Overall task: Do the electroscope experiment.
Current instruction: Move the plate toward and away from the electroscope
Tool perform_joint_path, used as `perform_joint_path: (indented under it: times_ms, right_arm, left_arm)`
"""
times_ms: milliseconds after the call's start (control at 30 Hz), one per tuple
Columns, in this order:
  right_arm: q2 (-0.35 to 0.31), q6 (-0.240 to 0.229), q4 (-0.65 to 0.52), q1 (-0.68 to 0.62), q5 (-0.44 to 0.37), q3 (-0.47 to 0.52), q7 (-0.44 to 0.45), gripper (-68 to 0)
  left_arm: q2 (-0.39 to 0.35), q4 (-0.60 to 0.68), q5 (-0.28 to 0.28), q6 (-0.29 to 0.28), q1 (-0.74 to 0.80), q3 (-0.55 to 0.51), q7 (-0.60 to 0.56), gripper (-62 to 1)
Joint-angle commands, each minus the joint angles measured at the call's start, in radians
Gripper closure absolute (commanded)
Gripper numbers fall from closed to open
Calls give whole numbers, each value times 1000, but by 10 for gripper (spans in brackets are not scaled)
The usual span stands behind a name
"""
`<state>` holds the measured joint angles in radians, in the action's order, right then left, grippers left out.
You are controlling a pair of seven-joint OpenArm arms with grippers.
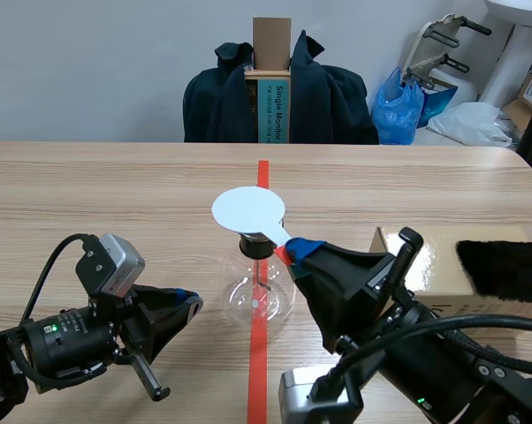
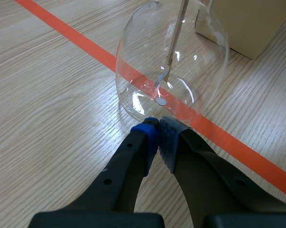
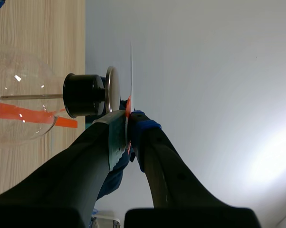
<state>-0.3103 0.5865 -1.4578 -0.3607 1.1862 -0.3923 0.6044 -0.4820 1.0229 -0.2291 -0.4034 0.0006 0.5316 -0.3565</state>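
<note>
Our right gripper point(image 3: 128, 122) clamps the white paddle point(image 1: 248, 210) over the electroscope flask point(image 1: 259, 296); our left gripper point(image 2: 158, 129), closed empty, sits beside its base.

- flask point(image 2: 171, 66) neck runs off the edge in the left wrist view
- white disc point(image 1: 248, 210) handle vanishes between the right gripper point(image 1: 294, 253) fingers
- cardboard box point(image 1: 438, 265) is partly behind the right gripper

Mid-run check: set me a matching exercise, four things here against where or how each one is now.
Things: 1 white disc; 2 glass flask; 3 black cloth; 4 left gripper.
States: A on the cardboard box; B shut, empty, beside the flask's base; C standing on the orange tape line; D held above the flask by the right gripper.
Pairs: 1-D; 2-C; 3-A; 4-B.
</note>
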Motion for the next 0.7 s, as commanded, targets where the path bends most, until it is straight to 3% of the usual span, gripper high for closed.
perform_joint_path:
  times_ms: [0, 133, 433, 667]
  right_arm:
    - [-3, 10, -20, 14, -7, 11, -15, -9]
    - [-3, 11, -20, 13, -7, 11, -79, -9]
    - [-2, 11, -20, 11, -7, 11, -315, -9]
    - [-2, 11, -20, 11, -7, 11, -431, -9]
  left_arm:
    - [5, 22, -10, -2, -3, -4, -16, -24]
    - [5, 22, -10, -2, -3, -4, -16, -24]
    - [5, 22, -10, -2, -3, -4, -16, -24]
    - [5, 22, -10, -2, -3, -4, -17, -24]
